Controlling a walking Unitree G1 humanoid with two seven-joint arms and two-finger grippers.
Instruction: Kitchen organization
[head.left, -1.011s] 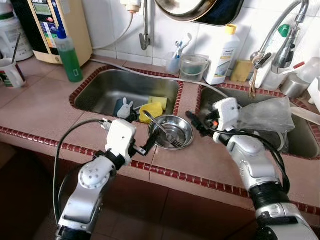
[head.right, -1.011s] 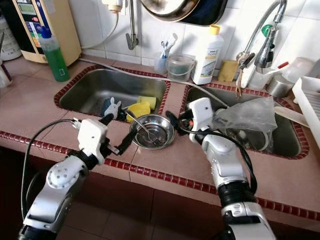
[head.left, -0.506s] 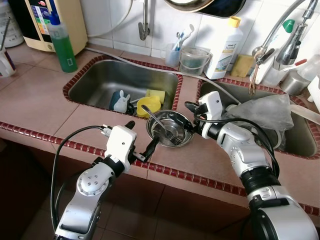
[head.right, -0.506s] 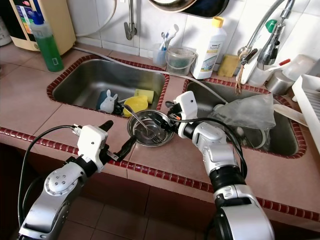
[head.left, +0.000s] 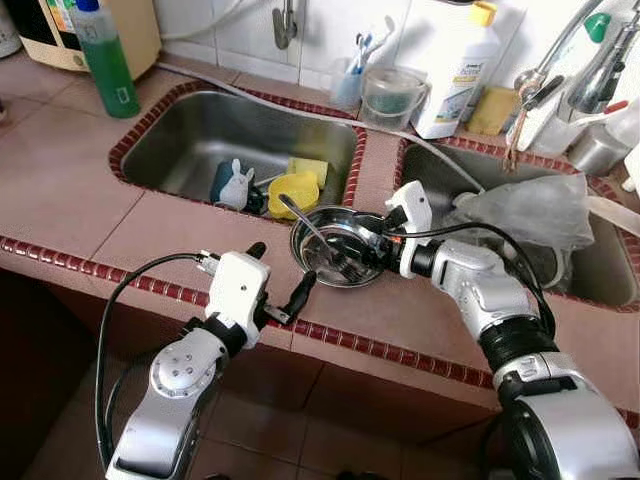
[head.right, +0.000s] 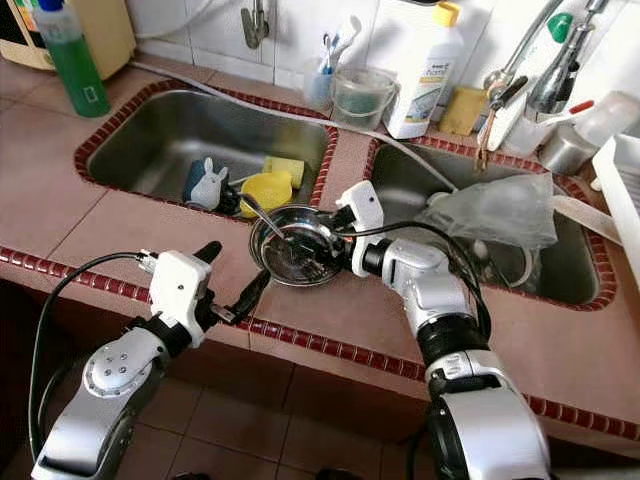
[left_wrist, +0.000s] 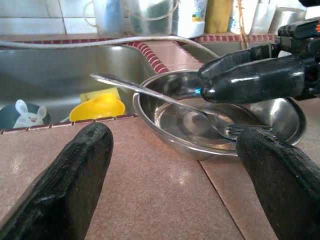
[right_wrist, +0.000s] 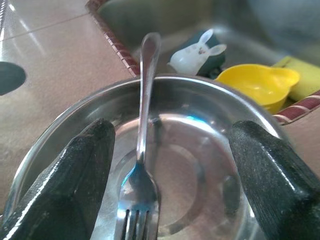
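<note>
Reaching right gripper (right_wrist: 170, 165) spread over fork (right_wrist: 140, 165) in bowl (head.left: 312, 228).

We note even, bright light across the tiled bench (head.left: 90, 190), head views sharp. Glare streaks the steel bowl (left_wrist: 220, 120) and fork (right_wrist: 142, 150). In both wrist views the near fingertips (left_wrist: 65, 190) blur; below the bench edge the floor falls dim.

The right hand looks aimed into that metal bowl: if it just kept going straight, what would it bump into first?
Most likely the fork lying in the steel bowl; it sits between the right hand's open fingers, though depth is hard to judge.
</note>
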